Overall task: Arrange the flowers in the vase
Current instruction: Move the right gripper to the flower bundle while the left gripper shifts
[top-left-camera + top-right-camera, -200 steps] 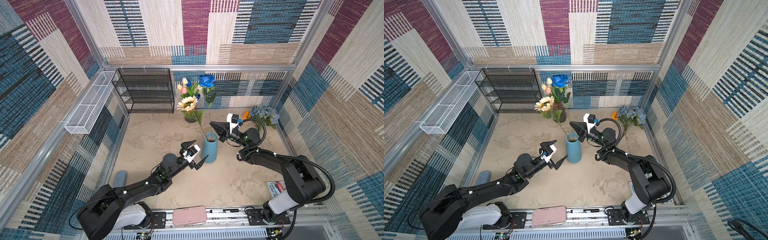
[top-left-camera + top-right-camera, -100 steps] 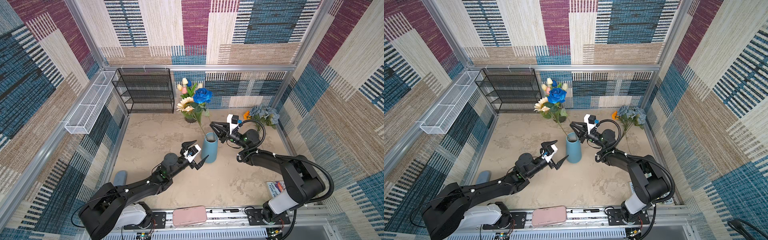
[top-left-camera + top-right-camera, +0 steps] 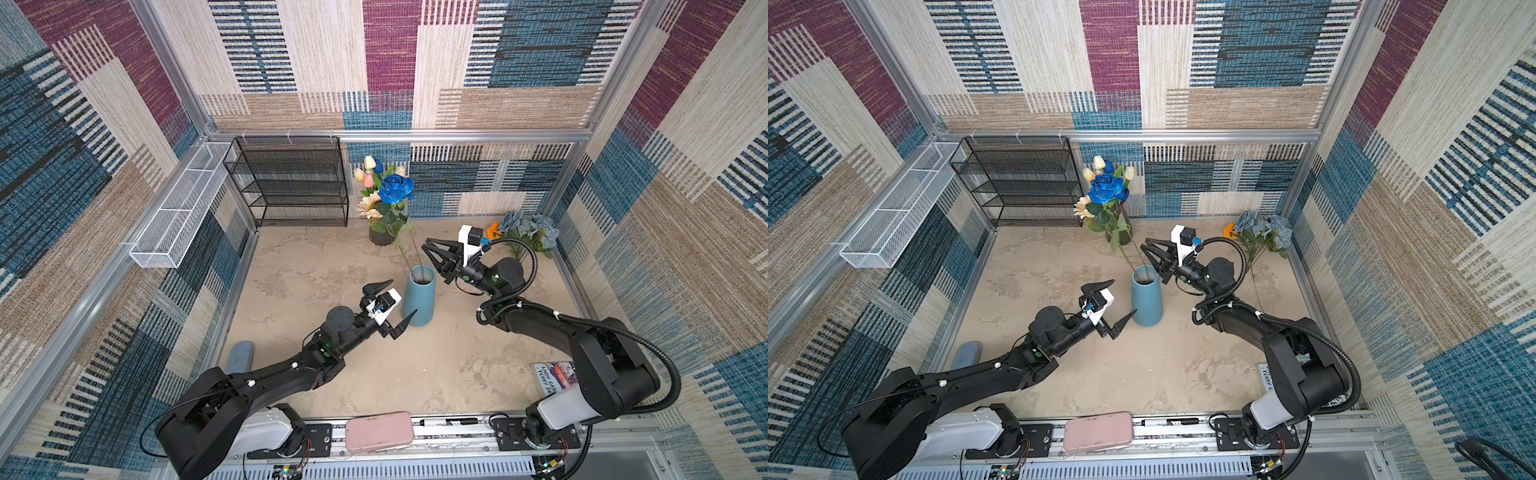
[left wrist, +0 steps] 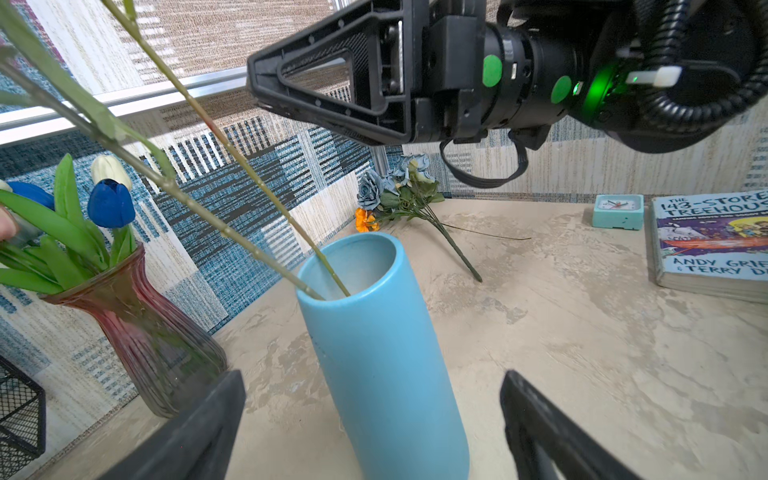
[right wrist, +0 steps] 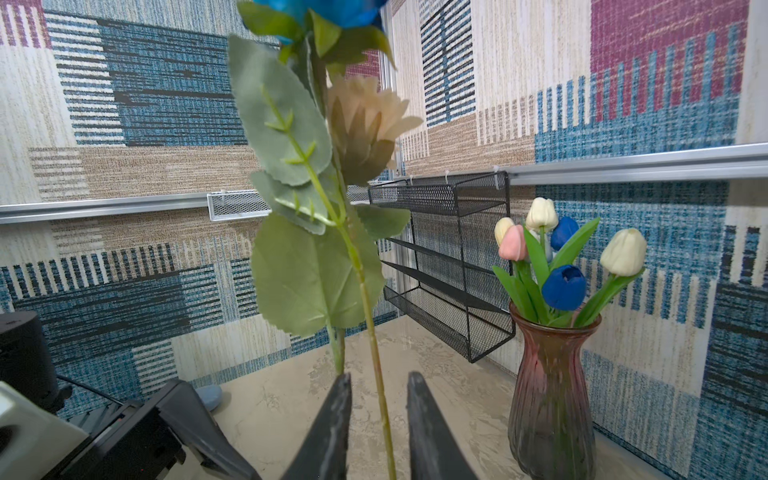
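Where the matte, cylindrical blue vase (image 3: 419, 297) stands near the middle of the table (image 3: 332, 266), I see two thin green stems entering its mouth and leaning toward the back wall: one carries the blue rose (image 3: 397, 189), the other the cream sunflower (image 3: 370, 206). Behind it, a ribbed, waisted reddish glass vase (image 5: 548, 395) holds the small tulips (image 5: 561, 257) — pink, cream, white and blue, with smooth buds and strap leaves. The dusty-blue rose bunch (image 3: 525, 226) and the orange pompom bloom (image 3: 493, 229) lie flat on the table by the back right corner, outside either vase.

My right gripper (image 5: 379, 376) extends roughly level from the right, just above the blue vase's mouth. Its jaws stand a narrow way apart, and one stem runs up through the gap, touching neither dark finger (image 5: 332, 428) as far as I can tell. Which flower that stem belongs to I cannot tell. My left gripper (image 3: 404, 296) extends low from the front left with jaws spread wide — the blue vase's body sits between them in the left wrist view, apart from both, and nothing is held.

Table surface: mottled beige, stone-like. A black wire-mesh shelf (image 3: 286, 183) stands against the back wall, a white mesh basket (image 3: 178, 208) hangs on the left wall's rail, and a paperback book (image 4: 715, 241) lies at the front right with a small teal clock (image 4: 618, 211) just beside it.
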Robot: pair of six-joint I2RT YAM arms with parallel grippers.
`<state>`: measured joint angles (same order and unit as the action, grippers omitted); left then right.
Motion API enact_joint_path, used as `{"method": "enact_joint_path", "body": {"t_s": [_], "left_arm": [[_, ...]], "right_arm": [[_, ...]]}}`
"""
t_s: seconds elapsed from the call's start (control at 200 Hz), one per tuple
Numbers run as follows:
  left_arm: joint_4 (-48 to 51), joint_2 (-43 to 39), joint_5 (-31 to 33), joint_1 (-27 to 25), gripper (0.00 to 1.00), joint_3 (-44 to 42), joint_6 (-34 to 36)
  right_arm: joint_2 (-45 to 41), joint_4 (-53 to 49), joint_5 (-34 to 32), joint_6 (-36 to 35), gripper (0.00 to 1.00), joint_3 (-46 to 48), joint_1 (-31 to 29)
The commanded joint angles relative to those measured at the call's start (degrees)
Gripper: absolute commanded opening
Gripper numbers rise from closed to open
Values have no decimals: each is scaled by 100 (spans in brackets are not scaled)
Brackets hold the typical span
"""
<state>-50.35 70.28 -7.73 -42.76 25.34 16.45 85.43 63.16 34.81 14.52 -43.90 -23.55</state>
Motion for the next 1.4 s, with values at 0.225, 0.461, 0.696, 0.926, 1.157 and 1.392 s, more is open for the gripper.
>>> {"method": "enact_joint_path", "body": {"t_s": [0.225, 0.461, 0.696, 0.926, 1.157, 1.392], "left_arm": [[96, -548, -113, 3, 99, 61, 66], [552, -1185, -214, 3, 99, 38, 147], [1055, -1478, -873, 5, 99, 119, 332], [2622, -1161, -1887, -4, 99, 874, 423], [2609, -699, -2045, -13, 98, 1037, 352], [2201, -387, -1803, -13, 98, 858, 414]], "right_arm": [[-940, -1067, -1192, 64, 33, -202, 8], [-1221, -2527, -1682, 80, 34, -606, 495], [-772, -3965, -1774, 67, 36, -1094, 1475], [227, -5632, -2003, -347, 36, -2063, 2267], [1004, -6799, -2720, -373, 36, -2721, 3011], [1858, -7326, -2440, -8, 38, -2973, 3697]]}}
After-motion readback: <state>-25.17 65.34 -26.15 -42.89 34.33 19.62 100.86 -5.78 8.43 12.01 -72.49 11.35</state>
